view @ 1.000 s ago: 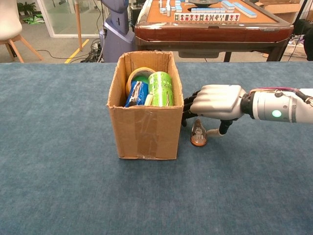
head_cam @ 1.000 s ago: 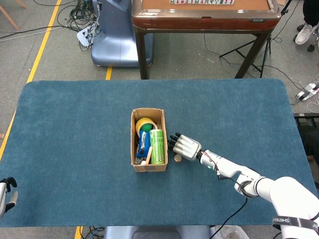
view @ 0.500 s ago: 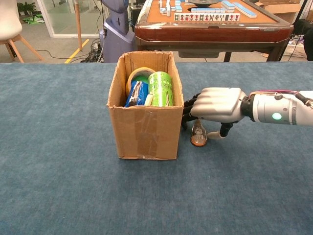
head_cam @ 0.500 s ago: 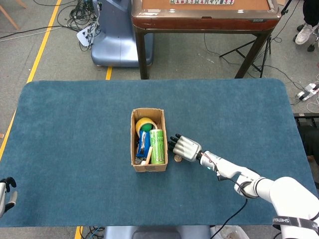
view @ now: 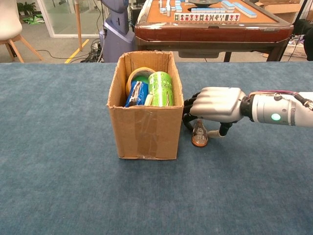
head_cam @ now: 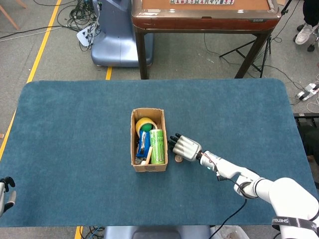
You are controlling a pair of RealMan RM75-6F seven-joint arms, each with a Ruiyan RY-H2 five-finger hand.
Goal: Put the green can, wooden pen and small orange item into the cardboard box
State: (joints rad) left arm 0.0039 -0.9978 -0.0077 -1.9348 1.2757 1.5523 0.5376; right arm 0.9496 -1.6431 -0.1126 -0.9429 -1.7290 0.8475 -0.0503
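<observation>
Head view, box: the cardboard box (head_cam: 148, 168) stands mid-bench on the blue bench (head_cam: 75, 129), with the green can (head_cam: 157, 146) lying along its right wall and a pale stick, likely the wooden pen (head_cam: 148, 157), poking up near its front edge.
Head view, orange item: the small orange item (head_cam: 178, 158) sits on the cloth just outside the box, right of it.
Head view, right hand: the right hand (head_cam: 184, 147) hovers palm-down above and just behind the item, dark fingertips reaching toward the box wall.
Head view, left hand: the left hand (head_cam: 6, 191) shows only as a sliver at the frame edge; I cannot tell how its fingers lie.
Chest view, right hand: fingers curled down beside the clear dome, thumb low on the far side; whether they touch it is unclear.
Chest view, handling: small, stiff, probably light, smooth dome likely slippery.
Chest view, hold: pinch across the middle of the clear dome.
</observation>
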